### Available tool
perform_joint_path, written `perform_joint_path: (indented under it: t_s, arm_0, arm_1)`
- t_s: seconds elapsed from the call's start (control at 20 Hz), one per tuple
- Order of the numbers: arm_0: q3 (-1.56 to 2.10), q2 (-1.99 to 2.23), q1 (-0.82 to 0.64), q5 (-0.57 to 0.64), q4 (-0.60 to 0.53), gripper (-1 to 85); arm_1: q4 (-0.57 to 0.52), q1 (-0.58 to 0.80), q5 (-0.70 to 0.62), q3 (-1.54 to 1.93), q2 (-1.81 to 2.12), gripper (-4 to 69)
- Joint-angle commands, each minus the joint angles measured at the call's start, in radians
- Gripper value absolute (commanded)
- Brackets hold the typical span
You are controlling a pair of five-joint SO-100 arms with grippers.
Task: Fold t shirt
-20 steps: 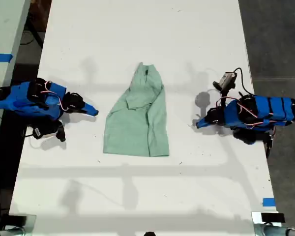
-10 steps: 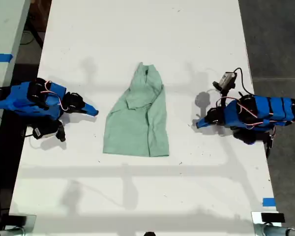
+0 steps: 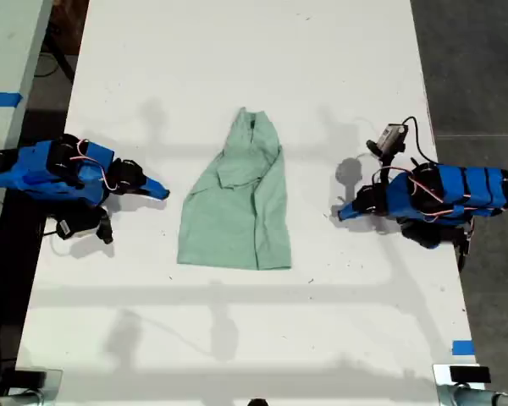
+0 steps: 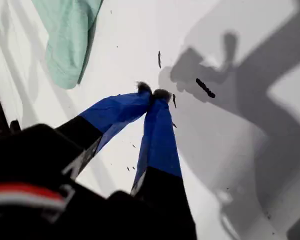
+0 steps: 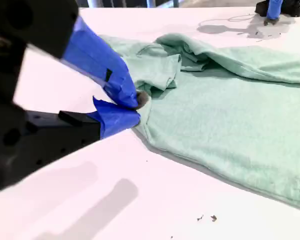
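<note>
My first gripper [image 3: 343, 211]: jaws pinched together, tips touching, nothing between them. They sit on or just over bare table; contact is hard to call from the first wrist view. My second gripper [image 3: 162, 193]: jaws closed to almost nothing, nothing held. In the second wrist view its tips overlap the shirt edge, but the exterior view shows a strip of table between them, so it is near, not touching.

Hard to see:
- Both wrist views are half blocked by black gripper body.
- First wrist view catches only one hem corner of the t shirt [image 4: 65, 40], off to the side of the tips.
- Second wrist view cuts off the shirt's far end. A scrap of blue arm [image 5: 273, 10] beyond it is cropped by the frame.
- The collar tag [image 3: 252, 125] is only a dark speck.

The t shirt [image 3: 237, 211] lies flat between the two grippers, closer to my second one. It is pale mint green and wrinkled, with the narrow collar end away from the wide hem. One side is folded over the body, leaving a bunched ridge just ahead of my second gripper's tips.

The surface is a white table [image 3: 237, 51] with heavy arm shadows and a few dark specks [image 4: 205, 87] by my first gripper. There are blue tape [image 3: 463, 348] bits near its edges, a dark floor [image 3: 474, 68] at the exterior view's right, and a second pale tabletop [image 3: 8, 51] at its left.
</note>
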Motion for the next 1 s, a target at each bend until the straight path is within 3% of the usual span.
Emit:
perform_joint_path:
  t_s: [0.0,0.15,0.25,0.4,0.75,0.95]
  arm_0:
    - [0.026,0.005,0.021,-0.032,-0.054,-0.1]
    - [-0.222,-0.362,-0.067,-0.055,-0.044,-0.1]
    - [-0.577,-0.891,0.005,-0.055,-0.011,0.9]
    - [-0.856,-1.295,0.063,-0.066,0.046,18.4]
    - [-0.873,-1.557,0.092,-0.12,-0.172,17.6]
    - [-0.917,-1.727,0.075,-0.178,-0.222,16.6]
  arm_1:
    - [0.003,-0.006,0.021,0.054,0.015,1.0]
    - [0.003,-0.003,0.021,0.054,0.015,1.0]
    - [0.003,0.002,0.018,0.054,0.015,1.0]
    - [0.003,-0.002,0.018,0.054,0.015,1.0]
    - [0.003,-0.006,0.017,0.054,0.015,1.0]
    - [0.003,-0.006,0.017,0.054,0.015,1.0]
